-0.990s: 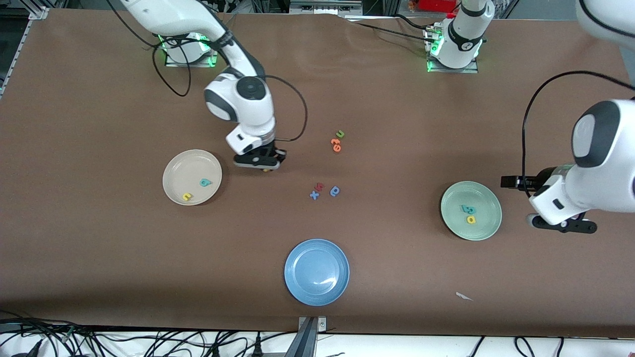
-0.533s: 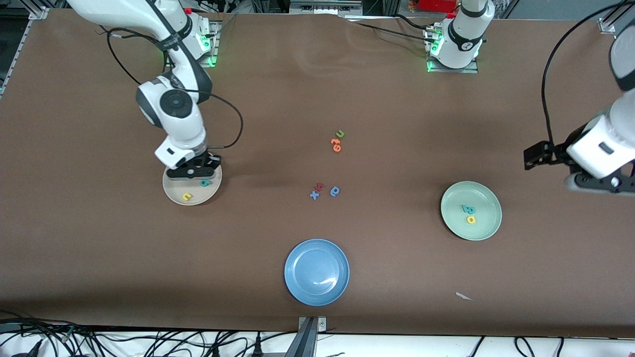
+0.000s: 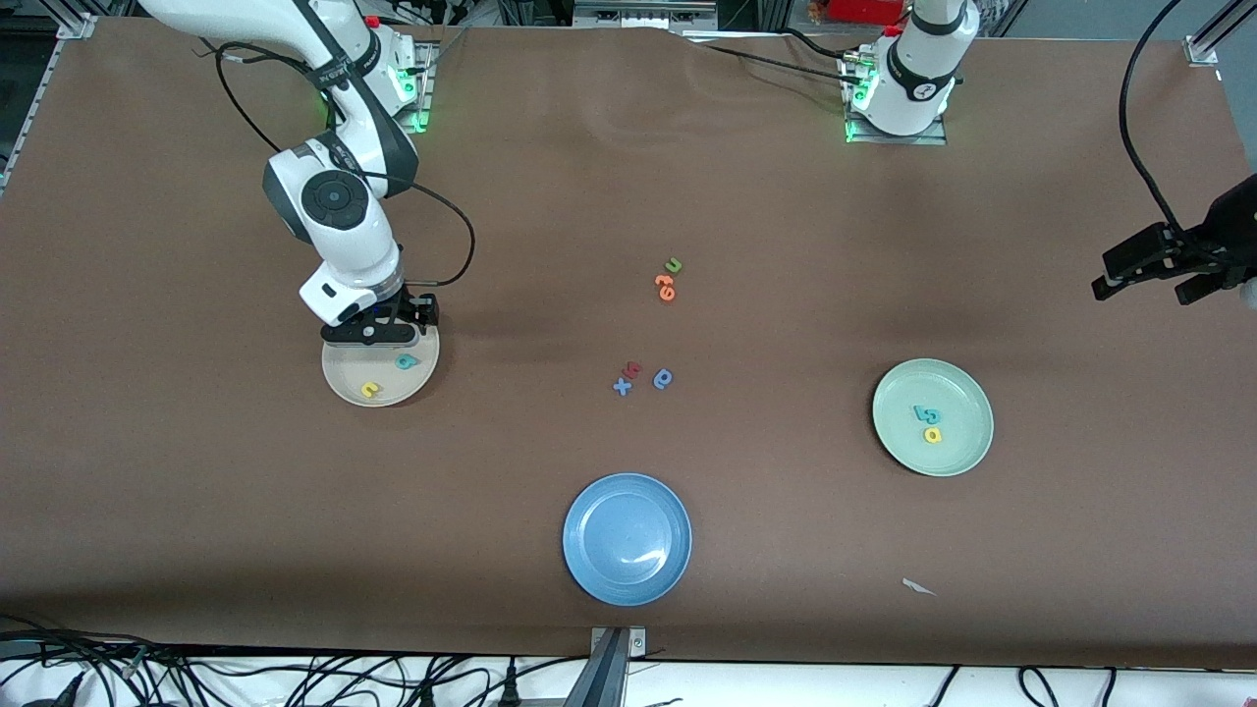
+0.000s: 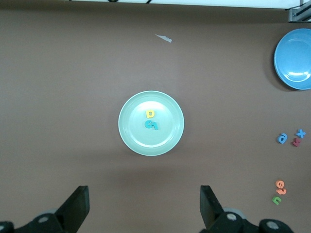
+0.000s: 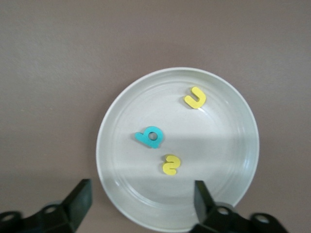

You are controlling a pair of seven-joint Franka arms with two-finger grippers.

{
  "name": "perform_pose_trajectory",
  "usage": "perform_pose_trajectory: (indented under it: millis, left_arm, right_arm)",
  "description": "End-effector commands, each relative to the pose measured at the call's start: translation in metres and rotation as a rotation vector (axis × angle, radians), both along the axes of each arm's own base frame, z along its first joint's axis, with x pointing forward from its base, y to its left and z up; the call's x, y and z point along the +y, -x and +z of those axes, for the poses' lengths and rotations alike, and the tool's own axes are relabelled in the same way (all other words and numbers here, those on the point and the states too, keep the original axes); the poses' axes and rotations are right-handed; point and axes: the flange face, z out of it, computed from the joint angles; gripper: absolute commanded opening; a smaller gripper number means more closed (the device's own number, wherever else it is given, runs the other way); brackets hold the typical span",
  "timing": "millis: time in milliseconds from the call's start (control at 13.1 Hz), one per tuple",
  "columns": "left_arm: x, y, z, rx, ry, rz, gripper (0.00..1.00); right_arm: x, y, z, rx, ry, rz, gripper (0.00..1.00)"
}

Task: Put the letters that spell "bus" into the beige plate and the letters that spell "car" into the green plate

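Now yellow "s" (image 5: 170,164) in beige plate (image 5: 228,184), below open jaws.

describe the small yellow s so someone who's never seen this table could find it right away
Find the beige plate at the right arm's end of the table, under the right end effector, which is open. Three foam letters lie in it. The yellow "s" is the smaller yellow one, beside the teal "b", and curled at both ends, unlike the open-topped yellow "u".

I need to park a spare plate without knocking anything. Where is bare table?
Bare stretches lie between the blue plate and the green plate, and between the blue and beige plate. The middle is crowded with loose letters.
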Motion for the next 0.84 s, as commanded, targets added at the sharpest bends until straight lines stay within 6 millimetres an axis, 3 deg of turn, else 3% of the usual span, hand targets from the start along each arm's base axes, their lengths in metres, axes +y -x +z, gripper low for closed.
perform_pose_trajectory:
  millis: [0, 305, 533, 762]
  left_arm:
    - [-0.014, 0.009, 0.003, -0.004, -0.045, -0.061, 1.00]
    - [-0.013, 0.012, 0.004, 0.009, -0.074, -0.072, 1.00]
    - [-0.012, 0.014, 0.006, 0.011, -0.103, -0.103, 1.00]
    - [-0.014, 0.010, -0.006, 0.042, -0.095, -0.114, 1.00]
  right_arm:
    - [0.017, -0.027, 0.068, 0.053, 0.006, -0.086, 1.00]
    - [0.012, -0.051, 0.178, 0.151, -0.057, -0.033, 1.00]
    - [-0.037, -0.063, 0.239, 0.211, -0.091, -0.019, 1.00]
    - [-0.111, -0.069, 0.276, 0.197, -0.174, 0.033, 1.00]
